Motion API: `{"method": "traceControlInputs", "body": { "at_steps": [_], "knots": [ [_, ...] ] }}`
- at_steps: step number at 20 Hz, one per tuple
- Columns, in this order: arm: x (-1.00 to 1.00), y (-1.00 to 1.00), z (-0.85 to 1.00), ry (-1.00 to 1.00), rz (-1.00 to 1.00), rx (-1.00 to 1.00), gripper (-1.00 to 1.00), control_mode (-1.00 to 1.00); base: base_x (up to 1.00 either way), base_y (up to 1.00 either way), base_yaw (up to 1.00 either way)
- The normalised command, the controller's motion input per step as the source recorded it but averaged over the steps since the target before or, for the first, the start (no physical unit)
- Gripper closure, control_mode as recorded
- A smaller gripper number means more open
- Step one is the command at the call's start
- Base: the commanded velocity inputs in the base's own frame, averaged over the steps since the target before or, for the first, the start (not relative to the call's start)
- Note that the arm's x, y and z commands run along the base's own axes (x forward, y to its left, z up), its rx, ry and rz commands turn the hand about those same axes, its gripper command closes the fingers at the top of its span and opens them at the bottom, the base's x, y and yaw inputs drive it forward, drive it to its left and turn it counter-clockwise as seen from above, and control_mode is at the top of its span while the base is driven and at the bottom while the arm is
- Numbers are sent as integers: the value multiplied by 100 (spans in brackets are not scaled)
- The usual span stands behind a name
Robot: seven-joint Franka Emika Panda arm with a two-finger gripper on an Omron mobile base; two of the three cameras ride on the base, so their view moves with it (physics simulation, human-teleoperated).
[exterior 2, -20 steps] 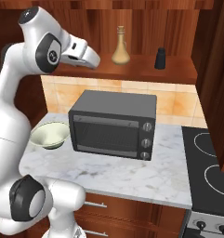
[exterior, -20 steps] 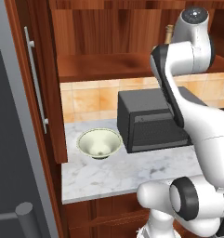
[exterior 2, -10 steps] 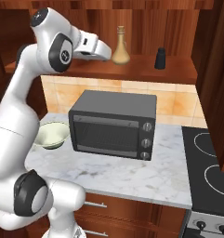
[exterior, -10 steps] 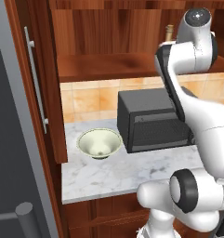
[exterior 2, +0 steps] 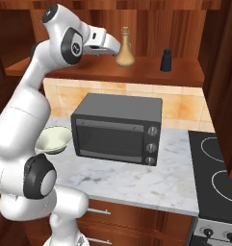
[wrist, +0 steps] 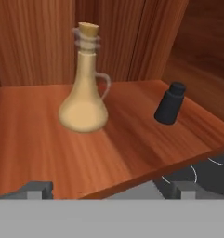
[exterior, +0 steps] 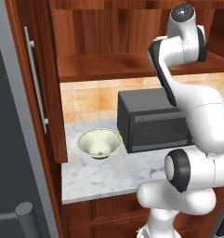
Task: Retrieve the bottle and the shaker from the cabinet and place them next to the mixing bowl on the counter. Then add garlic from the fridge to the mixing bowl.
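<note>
bottle (wrist: pixel 84 100): tan, bulbous, corked, upright on wood shelf (wrist: pixel 48 153) | shaker (wrist: pixel 169 104): black, tapered, 3 o'clock | tool (wrist: pixel 108 188): jaws wide, empty

Bottle (wrist: pixel 84 102), shaker (wrist: pixel 170 104) on cabinet (wrist: pixel 34 144) shelf

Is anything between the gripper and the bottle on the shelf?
Nothing visible. The open gripper faces the bottle across bare shelf. The shaker stands apart, off to the side.
</note>
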Motion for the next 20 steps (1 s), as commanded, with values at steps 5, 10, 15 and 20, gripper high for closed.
{"method": "traceControlInputs", "body": {
  "at_steps": [5, 10, 15, 20],
  "knots": [
    [51, 0, 0, 0, 0, -4, -100, -100, 0, 0, 0],
    [44, -2, 0, -5, -3, -2, -100, -100, 0, 0, 0],
    [43, -8, 0, -8, -8, 0, -100, -100, 0, 0, 0],
    [42, -6, -8, -2, -8, -1, -100, -100, 0, 0, 0]
  ]
}}
